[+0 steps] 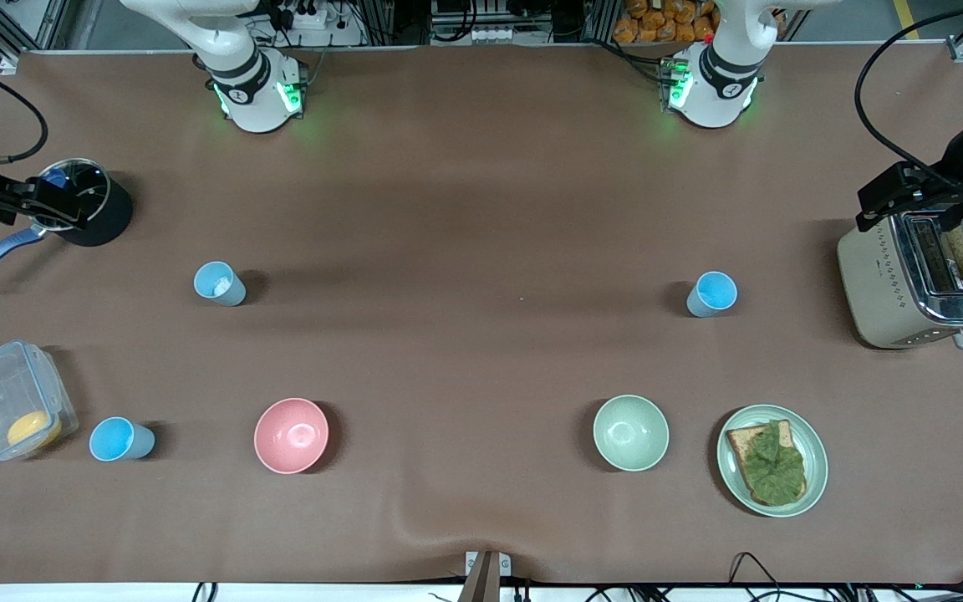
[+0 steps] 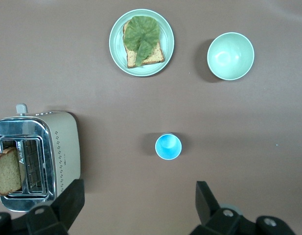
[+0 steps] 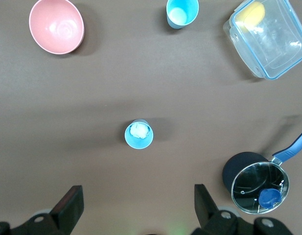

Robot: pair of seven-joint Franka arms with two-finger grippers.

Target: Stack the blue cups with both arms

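Fingers (image 2: 67, 200) of left gripper (image 2: 138, 205) and right gripper (image 3: 136, 205) spread, empty; three cups (image 1: 219, 283) (image 1: 712, 294) (image 1: 120, 440) apart, none stacked.

Light-blue cups (image 1: 219, 283), pink bowl (image 1: 291, 435), pale-green bowl (image 1: 630, 432), brown table (image 1: 481, 209).

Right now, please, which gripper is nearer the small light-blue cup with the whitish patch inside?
Right. The right gripper hangs over that cup; the left gripper over another cup near the toaster.

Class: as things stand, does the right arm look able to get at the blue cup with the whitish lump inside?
Probably yes. The right gripper hangs above the table with open jaws, and the blue cup stands upright in bare space, apart from the pot and pink bowl.
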